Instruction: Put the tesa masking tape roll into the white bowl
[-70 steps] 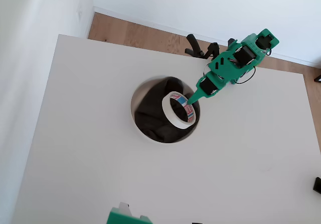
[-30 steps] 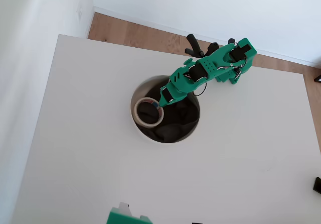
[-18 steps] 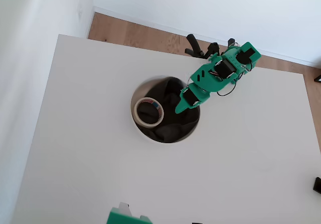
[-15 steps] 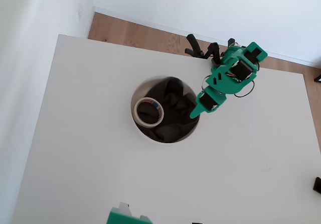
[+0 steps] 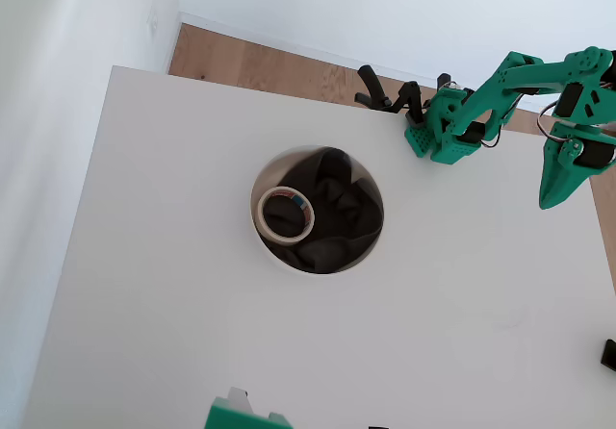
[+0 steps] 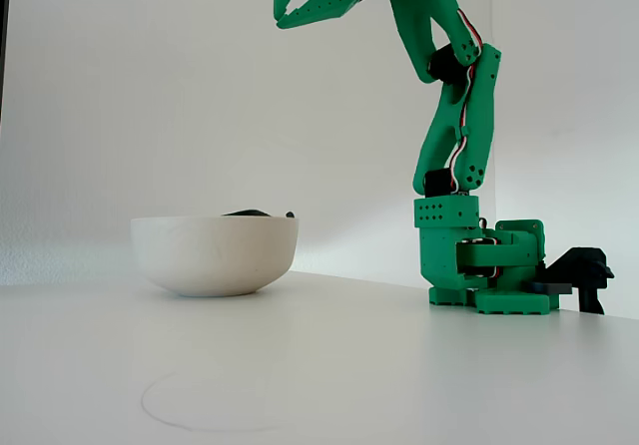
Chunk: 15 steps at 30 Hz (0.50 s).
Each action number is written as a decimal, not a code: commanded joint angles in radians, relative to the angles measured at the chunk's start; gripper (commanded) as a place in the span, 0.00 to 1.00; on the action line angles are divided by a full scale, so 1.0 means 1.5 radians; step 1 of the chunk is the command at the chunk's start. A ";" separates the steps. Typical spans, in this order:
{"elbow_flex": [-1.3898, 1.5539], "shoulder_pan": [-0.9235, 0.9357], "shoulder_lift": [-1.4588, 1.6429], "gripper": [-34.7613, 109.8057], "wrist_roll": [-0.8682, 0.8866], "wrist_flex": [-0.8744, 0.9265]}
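The small cream-white ring of tesa masking tape, red and blue print showing on its inner core, now lies flat inside the large round white bowl, on the dark grey-black cloth that lines it, close to the bowl's left rim in the overhead view. A couple of seconds ago the green claw was carrying that ring over the bowl; a second ago it set the ring down at the left side, and since then it has let go and swung away, so that it now hangs well apart from the bowl near the right edge of the overhead view. In the fixed view the claw is raised high above the white tabletop, empty, its two fingers closed with no gap between the tips. The bowl sits upright there, a bit of dark cloth peeking over its rim, the tape hidden by the wall. By my reading the task is done: the tape rests in the bowl and the arm is retreating.
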 commanded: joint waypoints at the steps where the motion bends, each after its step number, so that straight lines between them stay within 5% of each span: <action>1: 0.234 -0.052 0.184 0.18 0.005 -0.017; 15: 0.887 -0.002 0.593 0.18 -0.049 -0.252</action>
